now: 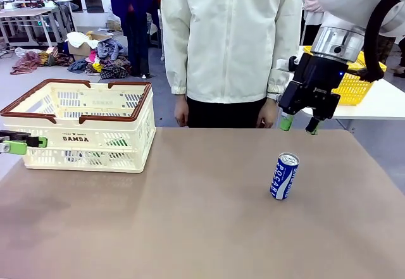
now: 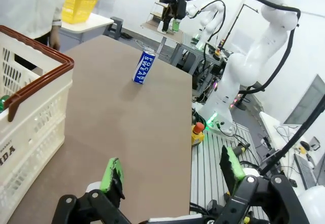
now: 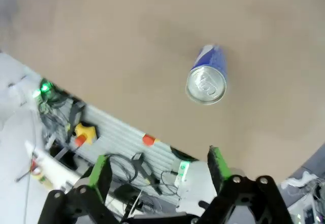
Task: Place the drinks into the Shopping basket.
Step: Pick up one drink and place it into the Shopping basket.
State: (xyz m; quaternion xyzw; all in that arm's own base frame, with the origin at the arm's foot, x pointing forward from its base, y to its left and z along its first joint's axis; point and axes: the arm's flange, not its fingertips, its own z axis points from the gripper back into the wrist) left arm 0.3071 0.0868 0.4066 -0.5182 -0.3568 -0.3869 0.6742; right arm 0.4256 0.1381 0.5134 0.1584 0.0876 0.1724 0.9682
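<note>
Blue-white can [image 1: 284, 176] stands upright on the desk [image 1: 190, 228], right of centre, well apart from the Shopping basket [image 1: 63, 155] at far left. Green can [image 1: 117, 143] shows through its lattice. Right fingers [image 1: 299, 124] spread, empty, above the can. Left fingers [image 2: 171, 167] spread, empty, beside the basket.

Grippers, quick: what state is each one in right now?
Left gripper: open, holding nothing.
Right gripper: open, holding nothing, in the air over the blue can.
</note>
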